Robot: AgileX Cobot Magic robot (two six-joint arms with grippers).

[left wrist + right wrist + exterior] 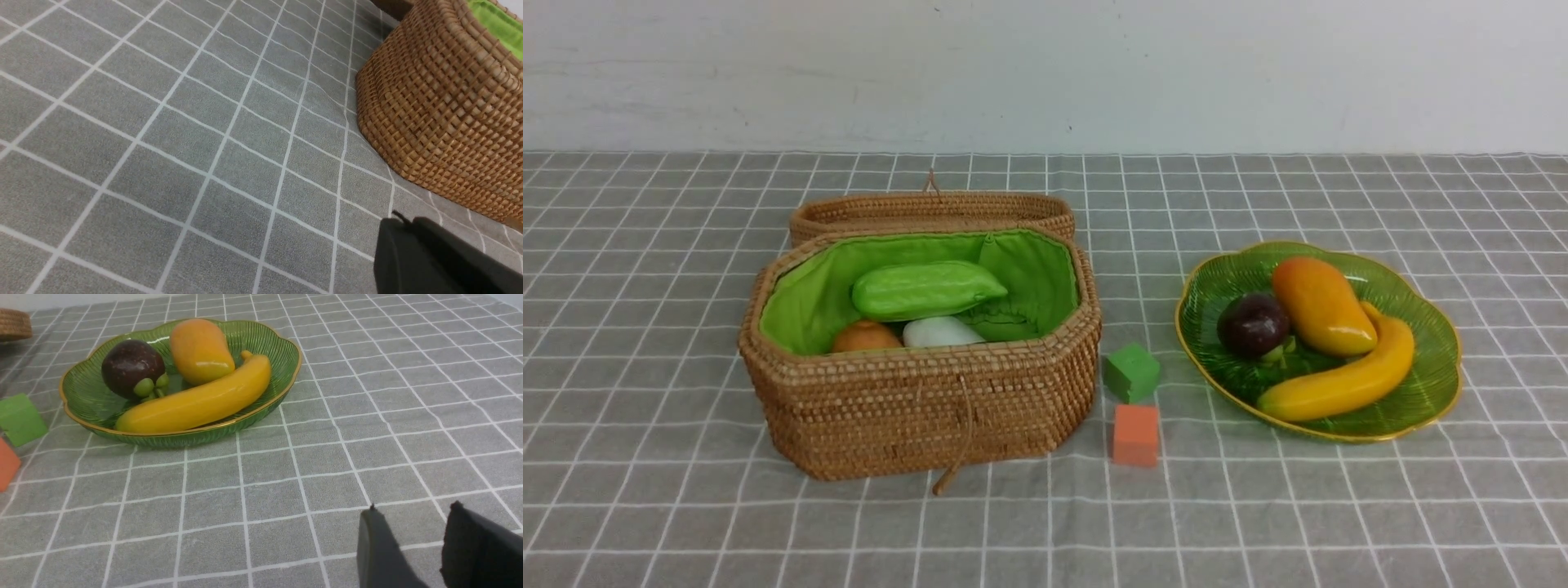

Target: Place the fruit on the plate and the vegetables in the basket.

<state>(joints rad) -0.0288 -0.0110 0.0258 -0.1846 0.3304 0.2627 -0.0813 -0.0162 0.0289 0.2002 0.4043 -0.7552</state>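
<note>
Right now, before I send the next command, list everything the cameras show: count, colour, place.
basket: one, brown woven, green lining, left on the cloth
lid: one, brown woven, behind the basket
gourd: one, light green, in the basket
radish: one, white, in the basket
round vegetable: one, brown-orange, in the basket
plate: one, green glass, right
mango: one, orange-yellow, on the plate
mangosteen: one, dark purple, on the plate
banana: one, yellow, on the plate
cubes: green, orange, between basket and plate
left gripper: black, shut, empty
right gripper: black, open, empty
</note>
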